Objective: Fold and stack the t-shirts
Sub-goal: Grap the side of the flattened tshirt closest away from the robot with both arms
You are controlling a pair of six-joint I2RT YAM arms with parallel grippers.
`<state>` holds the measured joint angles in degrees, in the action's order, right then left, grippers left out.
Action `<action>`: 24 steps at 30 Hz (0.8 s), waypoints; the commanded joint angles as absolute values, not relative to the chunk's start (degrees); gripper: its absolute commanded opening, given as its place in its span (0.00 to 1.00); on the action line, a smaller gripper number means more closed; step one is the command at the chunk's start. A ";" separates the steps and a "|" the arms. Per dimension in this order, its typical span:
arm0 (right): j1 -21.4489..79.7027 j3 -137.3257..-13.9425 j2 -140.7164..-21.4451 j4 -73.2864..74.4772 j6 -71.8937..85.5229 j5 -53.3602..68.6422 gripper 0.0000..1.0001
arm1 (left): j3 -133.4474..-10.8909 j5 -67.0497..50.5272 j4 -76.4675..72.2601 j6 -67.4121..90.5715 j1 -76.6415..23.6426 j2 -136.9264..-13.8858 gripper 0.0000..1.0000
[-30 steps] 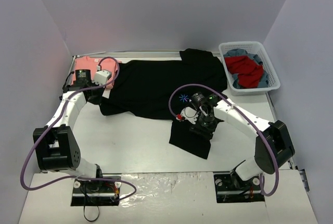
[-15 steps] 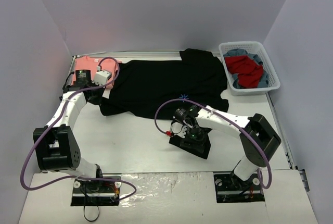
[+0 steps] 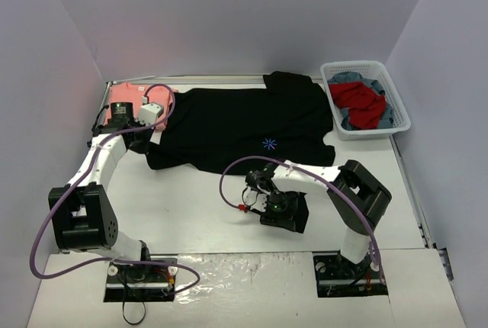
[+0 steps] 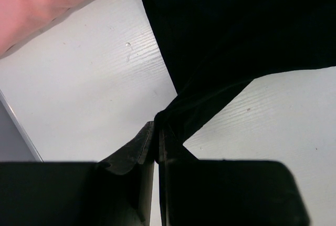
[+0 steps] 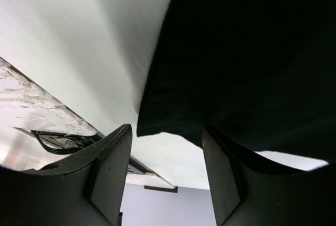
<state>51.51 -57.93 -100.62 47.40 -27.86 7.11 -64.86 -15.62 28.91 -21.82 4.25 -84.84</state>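
Note:
The black t-shirt point(image 3: 229, 118) lies spread across the back of the table, its blue starburst print point(image 3: 268, 143) showing. The salmon-pink t-shirt point(image 3: 126, 101) lies folded at the back left corner. My left gripper point(image 3: 143, 139) is shut on the black shirt's left edge; in the left wrist view the cloth point(image 4: 210, 52) is pinched at the gripper point(image 4: 157, 134), with the pink shirt point(image 4: 42, 0) beyond. My right gripper point(image 3: 273, 204) hovers open over the shirt's near flap point(image 3: 293, 217). In the right wrist view the cloth's edge point(image 5: 236, 79) hangs above the gripper point(image 5: 165, 147), unclamped.
A white basket point(image 3: 399, 107) holding red and blue clothes stands at the back right. The bare white tabletop point(image 3: 191, 206) stretches in front of the black shirt. Purple walls close in the table at the left, back and right.
My right arm has swung left and toward the near edge. Its jaws have opened wider. The near flap looks smaller. The left arm has held still.

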 commanded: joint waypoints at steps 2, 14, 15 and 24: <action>52.73 -58.01 -102.65 50.36 -27.68 8.09 0.52 | -64.86 -16.35 27.51 -21.62 4.92 -83.58 0.02; 53.88 -57.66 -110.20 43.42 -22.94 0.27 0.46 | -64.51 -16.52 27.33 -21.80 4.83 -83.14 0.02; 53.88 -57.66 -110.65 43.24 -22.77 0.18 0.44 | -64.42 -16.70 27.33 -21.80 4.92 -83.14 0.03; 53.88 -58.53 -111.97 42.10 -21.80 -3.43 0.32 | -64.25 -17.05 27.51 -21.97 4.92 -82.53 0.02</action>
<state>54.11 -59.13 -108.92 49.52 -22.13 -3.73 -64.14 -16.34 28.18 -21.85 4.25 -84.84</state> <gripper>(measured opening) 0.336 0.039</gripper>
